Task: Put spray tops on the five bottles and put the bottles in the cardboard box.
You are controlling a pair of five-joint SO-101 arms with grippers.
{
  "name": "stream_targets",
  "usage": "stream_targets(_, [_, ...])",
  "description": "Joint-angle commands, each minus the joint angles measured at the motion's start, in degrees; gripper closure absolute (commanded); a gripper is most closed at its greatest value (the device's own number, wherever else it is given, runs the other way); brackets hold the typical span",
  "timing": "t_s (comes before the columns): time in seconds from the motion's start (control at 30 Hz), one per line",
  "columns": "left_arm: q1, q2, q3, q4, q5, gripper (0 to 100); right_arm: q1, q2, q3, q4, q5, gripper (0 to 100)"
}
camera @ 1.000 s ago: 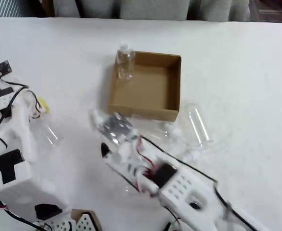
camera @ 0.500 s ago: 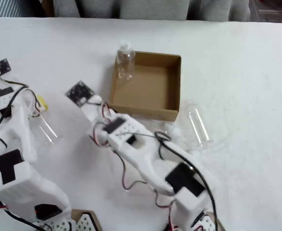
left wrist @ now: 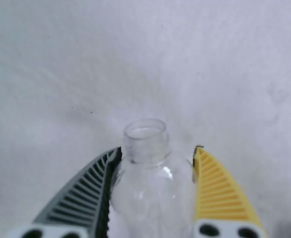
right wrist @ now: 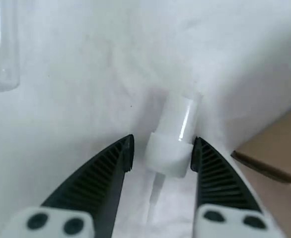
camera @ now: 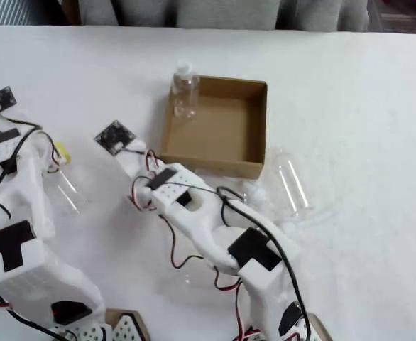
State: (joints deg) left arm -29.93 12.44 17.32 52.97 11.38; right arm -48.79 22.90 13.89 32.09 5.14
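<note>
**White surface, capping step: one top about to be gripped**

White and soft-looking, the surface [camera: 364, 85] carries all the parts. At upper centre of the high view sits the box [camera: 254, 158], open side up. One capped bottle [camera: 185, 89] stands in its upper-left corner. Two or more loose bottles [camera: 292, 186], uncapped, lie just right of the box's lower-right corner.

At mid left of the high view, the left tool [left wrist: 157, 150] is closed on an open bottle [left wrist: 145, 135]. Its jaws press on either side of the shoulder, and the bare neck points away from the wrist. Whether this bottle rests on the surface or is lifted cannot be told.

Just off the box's lower-left corner, the right tool [right wrist: 162, 143] stands at a narrow opening. Its jaws are on either side of a top [right wrist: 169, 152] lying on the surface. One jaw is at the collar and a gap shows at the other, so in my judgement the top is not gripped. The dip tube [right wrist: 155, 187] points back toward the wrist.

Step in hand, as judged: grip the top. Recommendations:
- Centre the jaws first, so that closing does not shove the part sideways.
- Close on the wide collar rather than the slimmer nozzle stem, so it cannot pivot.
- Lift clear of the nearby box wall.
- Keep the dip tube free and straight for entry into the open bottle's neck.
- Have the left tool hold firm without crushing the thin clear plastic.

Progress, as judged: one bottle of five is finished.

Markings: no label on any bottle, box walls plain, no readable writing found.
</note>
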Motion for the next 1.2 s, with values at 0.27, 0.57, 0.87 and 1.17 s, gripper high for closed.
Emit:
stream_targets(0.27, [2.9, -3.5, -2.8, 0.7, 0.3, 98, 2.1, -7.5, 0.4, 0.0, 0.0, 98.3])
stream_targets(0.57, [11.9, -26.8, 11.4, -1.4, 0.3, 98, 4.8, -42.6, 21.3, -0.2, -0.1, 98.2])
stream_targets(0.87, [24.4, -65.7, 28.0, -1.8, 0.2, 98, 16.6, -82.4, 30.9, -0.3, -0.1, 98.2])
stream_targets(1.17, [47.8, -94.7, 36.7, -6.3, 0.3, 98, 18.2, -95.0, 20.1, -0.4, -0.1, 98.2])
